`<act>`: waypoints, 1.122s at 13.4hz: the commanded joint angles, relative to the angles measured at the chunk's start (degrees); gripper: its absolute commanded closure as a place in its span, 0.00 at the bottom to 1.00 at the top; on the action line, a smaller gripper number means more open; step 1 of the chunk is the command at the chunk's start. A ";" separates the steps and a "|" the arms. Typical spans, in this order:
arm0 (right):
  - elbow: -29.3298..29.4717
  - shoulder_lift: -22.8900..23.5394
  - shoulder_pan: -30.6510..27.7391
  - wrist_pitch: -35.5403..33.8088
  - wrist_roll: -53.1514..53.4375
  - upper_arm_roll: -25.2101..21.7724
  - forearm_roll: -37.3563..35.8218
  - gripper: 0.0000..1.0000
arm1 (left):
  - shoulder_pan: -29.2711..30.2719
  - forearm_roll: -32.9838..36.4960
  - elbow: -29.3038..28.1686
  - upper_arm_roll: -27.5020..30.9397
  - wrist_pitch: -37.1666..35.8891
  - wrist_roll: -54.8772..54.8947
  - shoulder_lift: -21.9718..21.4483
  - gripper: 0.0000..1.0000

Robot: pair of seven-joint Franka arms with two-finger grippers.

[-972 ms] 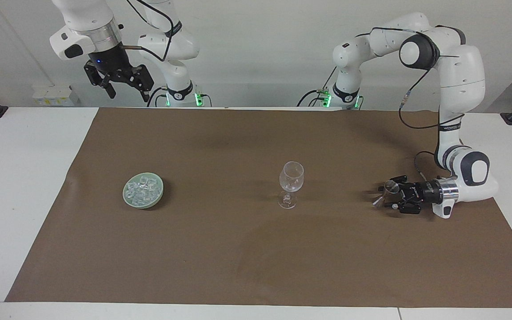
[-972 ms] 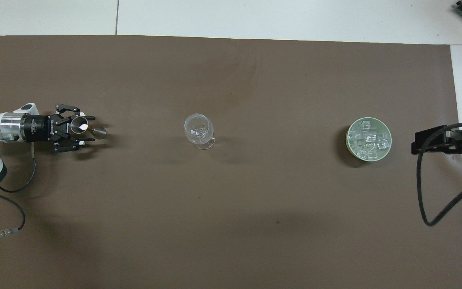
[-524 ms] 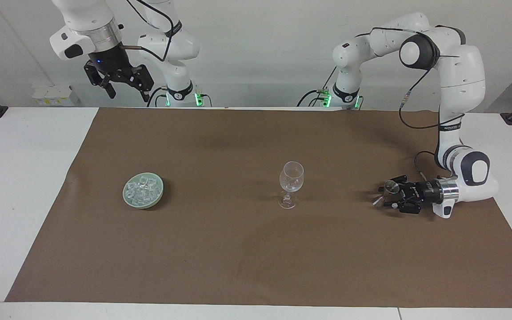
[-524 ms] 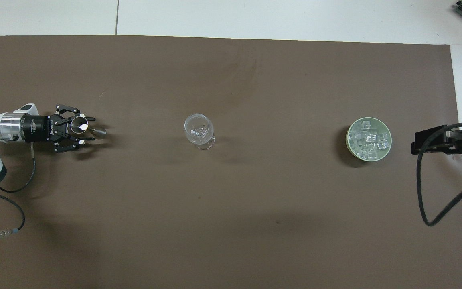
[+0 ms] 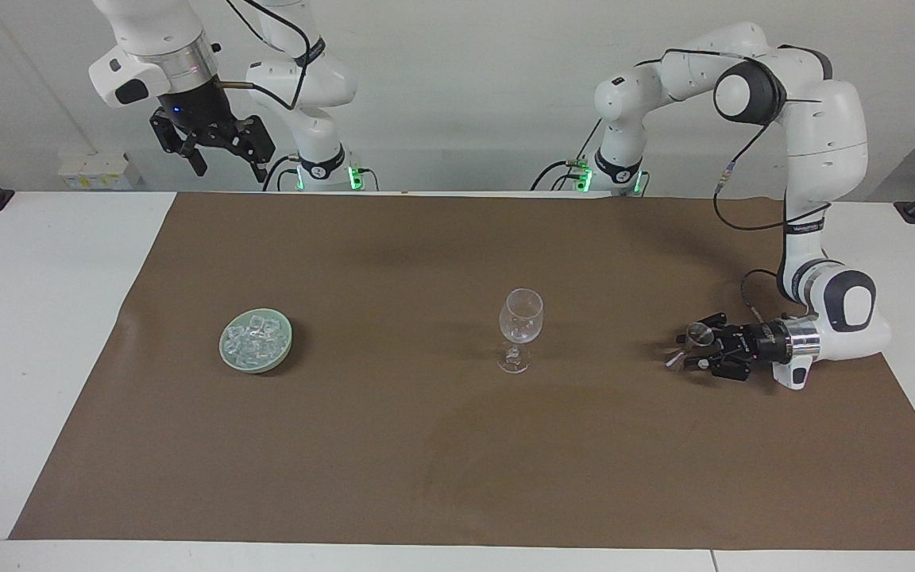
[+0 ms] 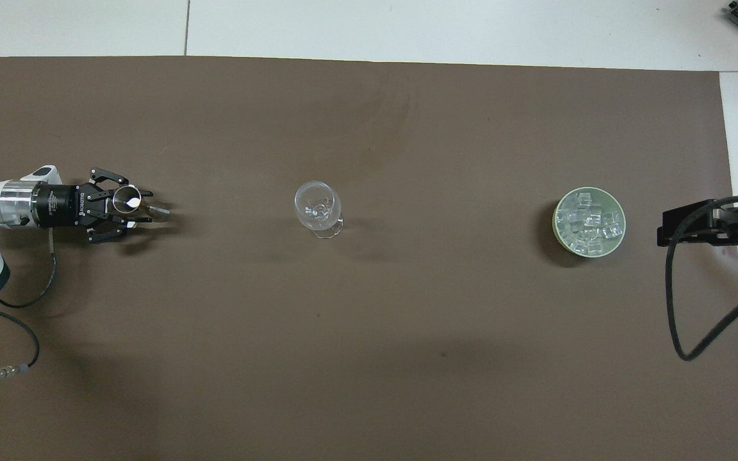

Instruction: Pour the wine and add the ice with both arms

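The right gripper [image 5: 227,168] hangs high over the table at the right arm's end, jaws spread wide and holding nothing; this arm waits. A brown mat [image 5: 426,445] covers most of the table top. Three items stand on it in one row across the middle, all about equally far from the robots. First, toward the right arm's end, a pale green bowl [image 5: 229,359] holds the ice [image 5: 255,340], a heap of small clear cubes. Second, near the centre and well apart from the bowl, an upright clear wine glass [image 5: 520,318]. Third, toward the left arm's end, a small metal cup [image 5: 696,335]. The left gripper [image 5: 686,349] lies level and low over the mat with the cup set inside its jaws; whether they press on the cup cannot be told.
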 commanded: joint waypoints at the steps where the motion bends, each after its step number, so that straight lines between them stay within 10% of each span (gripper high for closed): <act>1: -1.30 -1.15 0.12 0.12 -1.14 -0.05 -0.66 0.00 | 0.34 -1.01 -0.04 0.20 -1.12 0.81 0.31 0.52; 15: -1.39 -1.15 0.12 0.04 -1.14 -0.05 -0.66 0.00 | 0.42 -0.92 -0.04 0.28 -0.85 1.16 0.57 0.63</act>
